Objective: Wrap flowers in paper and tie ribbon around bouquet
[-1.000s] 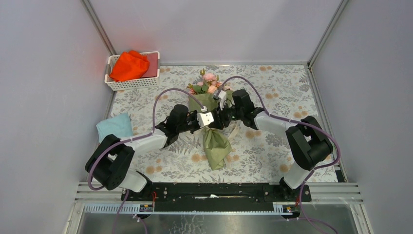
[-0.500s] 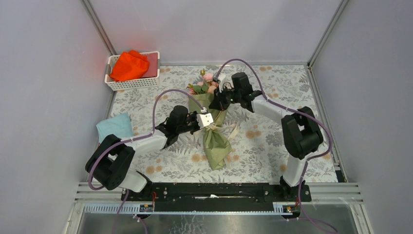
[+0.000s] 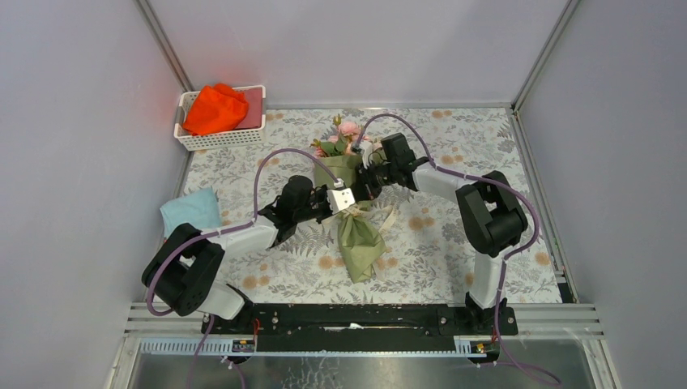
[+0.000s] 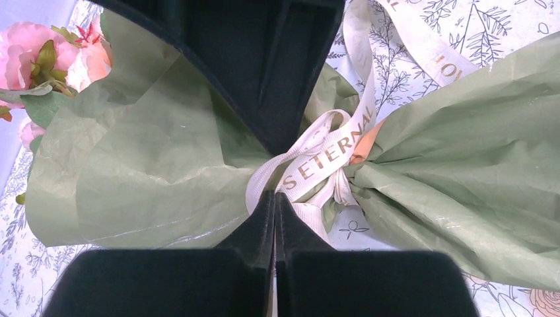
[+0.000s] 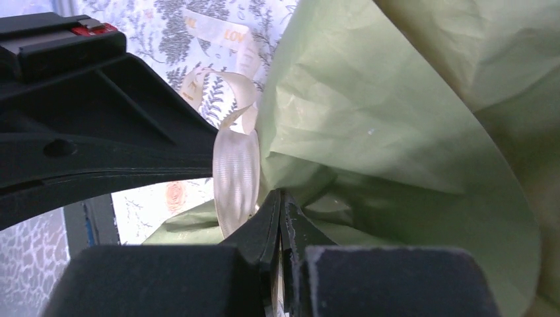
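The bouquet lies mid-table, a cone of olive-green paper (image 3: pixel 361 245) with pink flowers (image 3: pixel 349 130) at its far, wide end. A cream ribbon (image 4: pixel 318 165) printed with gold letters is looped round its pinched waist, and a loose tail (image 3: pixel 388 217) trails to the right. My left gripper (image 4: pixel 274 196) is shut at the waist with a thin strip of ribbon between its tips. My right gripper (image 5: pixel 281 195) is shut against the paper (image 5: pixel 370 119), with a ribbon loop (image 5: pixel 236 173) beside it and a pale strip between its fingers. From above, the two grippers (image 3: pixel 355 207) (image 3: pixel 365 187) meet at the waist.
A white basket (image 3: pixel 219 143) holding an orange-red cloth (image 3: pixel 215 109) stands at the back left. A light blue cloth (image 3: pixel 190 209) lies at the left edge beside my left arm. Grey walls close in the floral tablecloth (image 3: pixel 454 154) on three sides.
My right gripper rose toward the flowers, then came back down to the bouquet's waist and closed its jaws there. The left gripper and the bouquet have stayed put.
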Robot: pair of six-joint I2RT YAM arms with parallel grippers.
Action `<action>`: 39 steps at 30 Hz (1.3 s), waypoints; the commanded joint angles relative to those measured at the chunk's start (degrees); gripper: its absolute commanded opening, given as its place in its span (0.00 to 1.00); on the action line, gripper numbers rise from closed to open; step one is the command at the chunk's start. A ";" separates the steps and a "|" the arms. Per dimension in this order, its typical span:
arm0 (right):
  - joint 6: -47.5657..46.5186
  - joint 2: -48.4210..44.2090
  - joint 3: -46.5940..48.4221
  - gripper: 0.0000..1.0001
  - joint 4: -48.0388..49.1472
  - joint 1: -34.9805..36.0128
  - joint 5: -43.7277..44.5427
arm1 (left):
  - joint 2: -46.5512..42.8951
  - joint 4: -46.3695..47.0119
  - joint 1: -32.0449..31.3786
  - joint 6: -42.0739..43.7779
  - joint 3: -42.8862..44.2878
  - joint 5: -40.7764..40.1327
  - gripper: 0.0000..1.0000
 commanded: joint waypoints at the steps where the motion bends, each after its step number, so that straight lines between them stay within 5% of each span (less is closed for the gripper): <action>1: 2.25 2.27 1.47 0.05 5.67 1.02 -6.40 | 0.58 4.66 -0.37 0.21 -0.49 0.89 0.00; 21: 5.45 3.32 -1.39 0.22 13.21 1.78 -13.26 | 0.79 6.57 -0.07 2.39 -1.49 -1.02 0.00; 34: 1.25 2.91 -1.35 0.40 8.56 2.57 -8.82 | 0.86 7.69 0.76 0.52 -1.29 -1.81 0.00; 39: 0.82 3.06 -1.14 0.37 8.38 3.28 -5.10 | 0.76 8.22 0.80 -0.17 -1.16 -0.97 0.00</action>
